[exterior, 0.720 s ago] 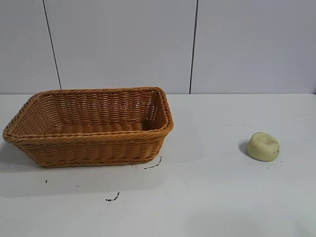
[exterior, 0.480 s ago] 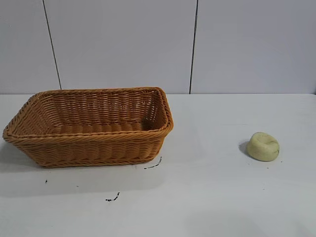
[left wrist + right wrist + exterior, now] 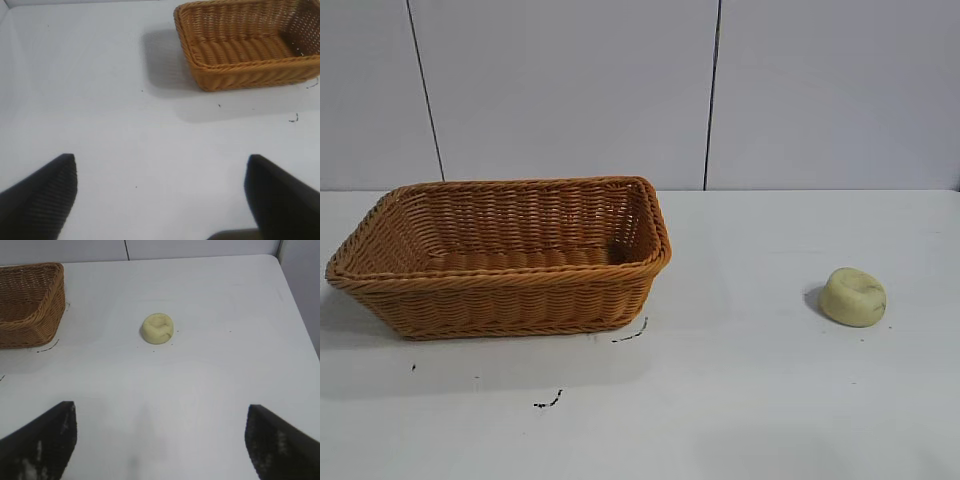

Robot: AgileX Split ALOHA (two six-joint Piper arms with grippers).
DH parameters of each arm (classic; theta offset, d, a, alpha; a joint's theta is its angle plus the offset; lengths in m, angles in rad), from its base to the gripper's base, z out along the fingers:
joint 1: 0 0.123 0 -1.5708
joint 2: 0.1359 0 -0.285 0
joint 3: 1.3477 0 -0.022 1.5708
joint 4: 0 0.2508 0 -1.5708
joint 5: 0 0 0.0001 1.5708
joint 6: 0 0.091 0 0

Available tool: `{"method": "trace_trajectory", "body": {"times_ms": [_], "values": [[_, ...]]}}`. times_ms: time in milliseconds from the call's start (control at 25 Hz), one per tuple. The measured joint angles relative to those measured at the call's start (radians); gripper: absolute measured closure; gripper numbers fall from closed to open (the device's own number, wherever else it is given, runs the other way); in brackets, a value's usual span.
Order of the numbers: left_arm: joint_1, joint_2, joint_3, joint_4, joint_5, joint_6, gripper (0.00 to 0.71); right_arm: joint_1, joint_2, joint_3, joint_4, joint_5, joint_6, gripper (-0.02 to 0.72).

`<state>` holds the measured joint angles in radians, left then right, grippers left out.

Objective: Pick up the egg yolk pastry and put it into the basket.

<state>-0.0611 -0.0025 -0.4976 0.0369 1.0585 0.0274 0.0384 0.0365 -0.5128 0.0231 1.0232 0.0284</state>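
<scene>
The egg yolk pastry [image 3: 853, 297] is a small pale yellow puck with a dented top, lying on the white table at the right [image 3: 158, 328]. The orange-brown wicker basket [image 3: 500, 290] stands at the left with nothing showing inside [image 3: 235, 80] [image 3: 30, 315]. My right gripper [image 3: 161, 412] is open, hanging over bare table well short of the pastry. My left gripper [image 3: 161, 165] is open too, over bare table some way from the basket. Neither arm shows in the exterior view.
Small black marks [image 3: 548, 403] dot the table [image 3: 740, 400] in front of the basket. A grey panelled wall [image 3: 570, 90] closes the back. The table's right edge [image 3: 300, 320] runs past the pastry.
</scene>
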Motion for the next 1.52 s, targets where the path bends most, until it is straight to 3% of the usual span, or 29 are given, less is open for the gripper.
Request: {"method": "trace_trajectory", "body": {"times_ms": [1000, 1520], "values": [[0.000, 0.000, 0.000, 0.000, 0.000, 0.000, 0.017, 0.000, 1.390, -0.653, -0.010, 0.023, -0.015, 0.008], [0.000, 0.000, 0.000, 0.000, 0.000, 0.000, 0.017, 0.000, 1.869, -1.030, -0.010, 0.044, -0.064, 0.008]]}}
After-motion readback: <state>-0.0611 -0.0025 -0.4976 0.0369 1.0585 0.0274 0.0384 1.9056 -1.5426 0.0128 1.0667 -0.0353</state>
